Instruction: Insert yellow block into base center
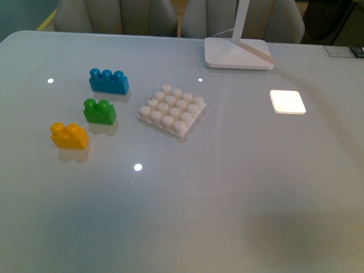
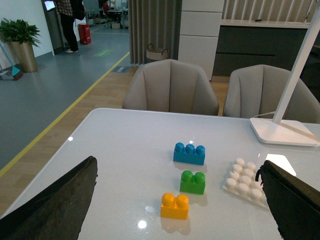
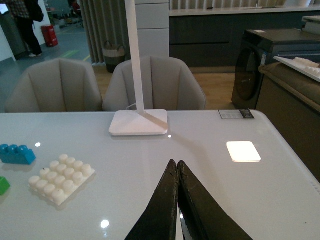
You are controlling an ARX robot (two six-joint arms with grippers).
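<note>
The yellow block (image 1: 69, 136) lies on the white table at the left, nearest the front edge of the three bricks; the left wrist view shows the yellow block (image 2: 175, 206) between my spread fingers, well ahead of them. The white studded base (image 1: 172, 110) sits mid-table, with nothing on its studs; it shows too as the base (image 2: 246, 181) and the base (image 3: 60, 177). My left gripper (image 2: 180, 200) is open and holds nothing. My right gripper (image 3: 177, 164) is shut and holds nothing, over bare table to the right of the base. Neither arm appears in the front view.
A green two-stud brick (image 1: 99, 111) and a blue three-stud brick (image 1: 108, 81) stand behind the yellow one. A white lamp foot (image 1: 239, 53) stands at the back, with a bright light patch (image 1: 287, 101) to the right. Chairs stand beyond the far table edge.
</note>
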